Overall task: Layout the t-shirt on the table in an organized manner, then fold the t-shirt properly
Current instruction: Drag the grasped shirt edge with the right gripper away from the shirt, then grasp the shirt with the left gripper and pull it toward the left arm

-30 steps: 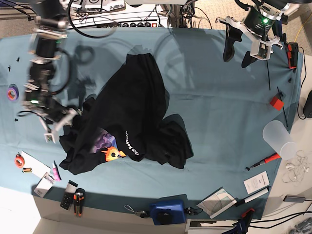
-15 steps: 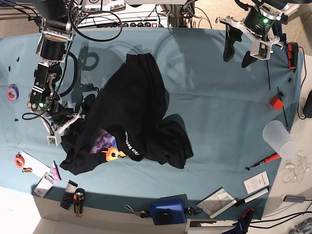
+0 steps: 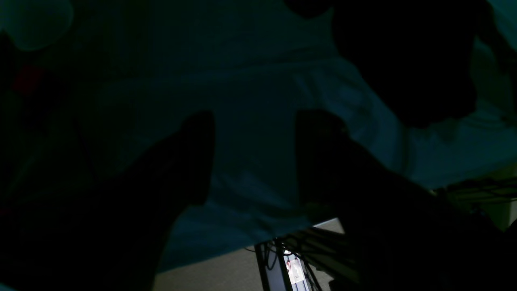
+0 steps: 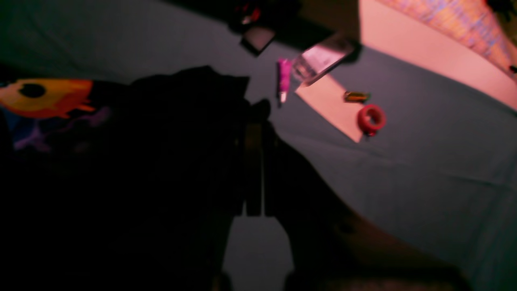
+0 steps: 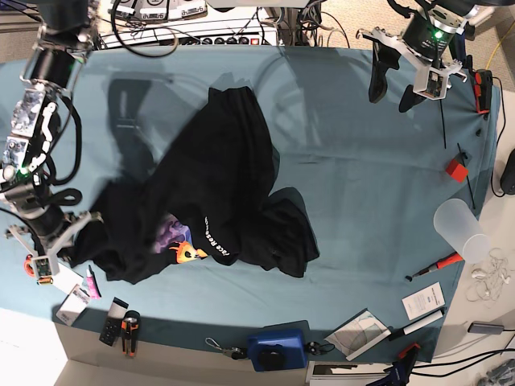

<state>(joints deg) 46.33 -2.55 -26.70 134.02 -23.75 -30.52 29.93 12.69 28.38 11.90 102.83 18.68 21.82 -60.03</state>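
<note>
Lying crumpled on the teal bench (image 5: 362, 177), the shirt (image 5: 217, 193) sits left of centre in the base view, bunched into an uneven black heap. One long lobe reaches toward the far edge, another spreads toward the near right, and a bit of the print, purple and orange with a strip of white lettering, peeks out near the heap's near side. A stretched corner of cloth runs from the heap out to the left edge.

That corner ends at the right tool (image 5: 66, 233), high over the bench by the left edge. Its fingers are pressed together, pinching the black cloth; the right wrist view shows dark fabric gathered against the closed fingers (image 4: 258, 161) (the picture is blurred and dim there). Beyond them lie a red tape roll (image 4: 370, 119), a pink tube (image 4: 283, 79) and a sheet of paper (image 4: 329, 107), all apart from the shirt.

The left tool (image 5: 394, 76) hangs over the far right corner, well away from the shirt. Its fingers are spread with only teal cloth showing between them in the very dark left wrist view, and nothing is held.

Along the right edge stand a clear cup (image 5: 459, 229) and a small red block (image 5: 457, 169); a blue box (image 5: 276, 347) sits at the near edge.
</note>
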